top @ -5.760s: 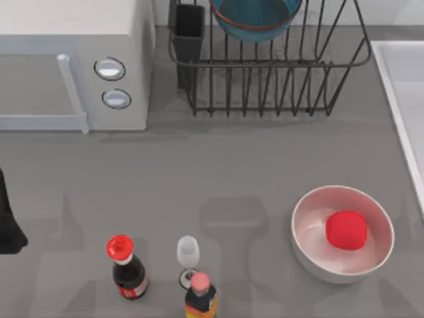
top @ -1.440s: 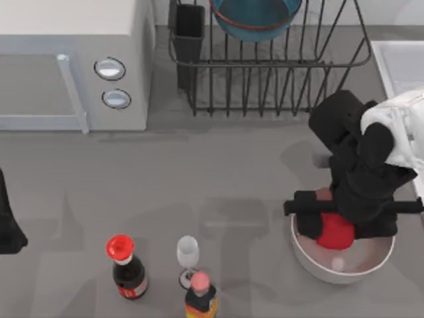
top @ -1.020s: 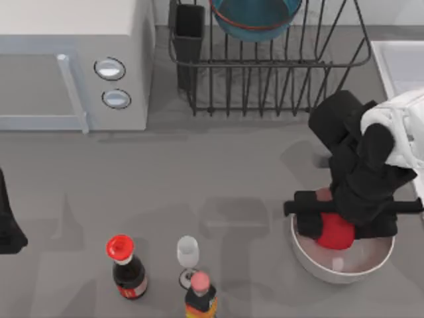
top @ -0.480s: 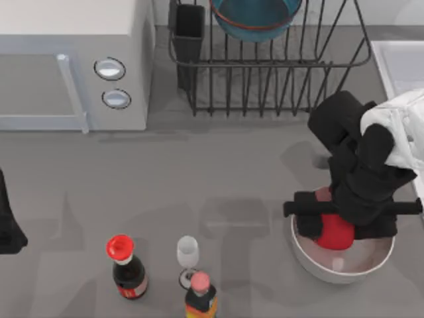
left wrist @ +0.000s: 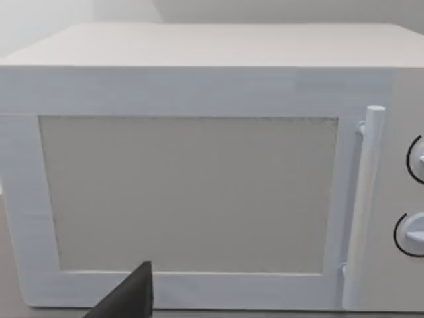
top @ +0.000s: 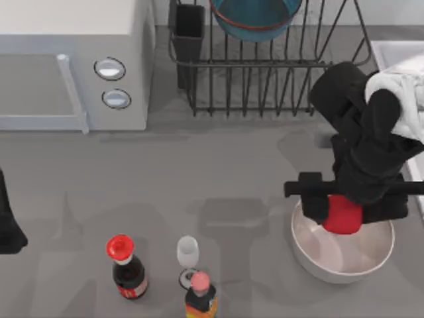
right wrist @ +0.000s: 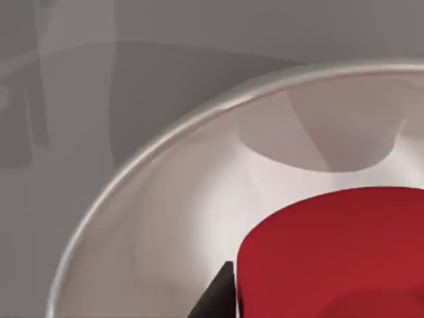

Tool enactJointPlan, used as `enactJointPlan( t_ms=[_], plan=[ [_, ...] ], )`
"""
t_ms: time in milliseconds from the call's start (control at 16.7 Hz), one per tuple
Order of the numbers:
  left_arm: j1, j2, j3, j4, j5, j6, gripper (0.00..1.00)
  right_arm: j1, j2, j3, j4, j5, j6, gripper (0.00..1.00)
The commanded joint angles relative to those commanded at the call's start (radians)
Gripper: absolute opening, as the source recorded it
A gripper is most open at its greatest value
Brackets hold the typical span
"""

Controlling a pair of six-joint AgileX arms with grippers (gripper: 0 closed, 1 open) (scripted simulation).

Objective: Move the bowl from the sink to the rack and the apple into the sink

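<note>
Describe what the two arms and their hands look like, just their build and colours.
The right arm has a white outer shell near the sink side, then bulky matte black segments running down to the right hand, which carries a flat black crossbar above its fingers. No markings or cables are visible on it. The left arm sits at the table's left edge as a plain black shape.

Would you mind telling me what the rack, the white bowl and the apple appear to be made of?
The rack looks like thin black-coated metal wire: slim upright bars joined by a rail. The white bowl looks like glazed ceramic, perhaps plastic: smooth, pale, with a soft sheen along its rim. The apple, held in the right gripper, is a smooth, evenly red solid with no visible skin texture; its material is open.
</note>
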Motion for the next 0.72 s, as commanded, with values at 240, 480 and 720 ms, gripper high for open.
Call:
enactJointPlan(
  t_ms=[240, 480, 720],
  plan=[
    [0.0, 0.0, 0.0, 0.0, 0.0, 0.0, 1.0, -0.003, -0.061, 0.12, -0.187, 0.0, -0.003, 0.0],
    [0.0, 0.0, 0.0, 0.0, 0.0, 0.0, 1.0, -0.006, -0.08, 0.147, -0.222, 0.0, -0.004, 0.0],
    [0.0, 0.0, 0.0, 0.0, 0.0, 0.0, 1.0, -0.01, -0.076, 0.142, -0.209, -0.003, -0.004, 0.0]
  ],
)
